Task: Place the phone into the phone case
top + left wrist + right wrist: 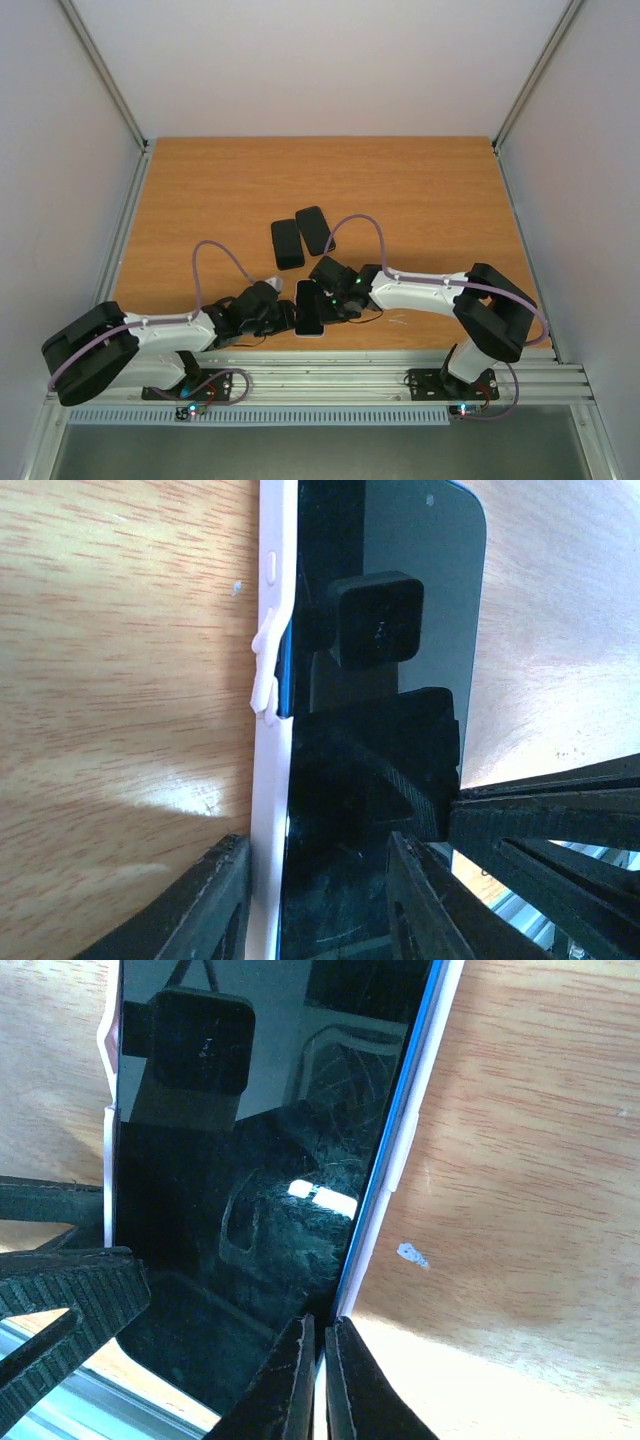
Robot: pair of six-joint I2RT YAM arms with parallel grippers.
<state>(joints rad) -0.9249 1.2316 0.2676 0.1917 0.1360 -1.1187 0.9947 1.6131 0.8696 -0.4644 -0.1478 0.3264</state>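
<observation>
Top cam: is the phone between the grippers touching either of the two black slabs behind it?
No: bare table shows between the phone and both the left slab and the right slab.

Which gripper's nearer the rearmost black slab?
Right. The right gripper is at the phone's right edge, directly below the black slab in the top view; the left gripper is at the phone's left edge, farther away.

Bright overhead light, soft shadows, sunny patches (wrist views)
</observation>
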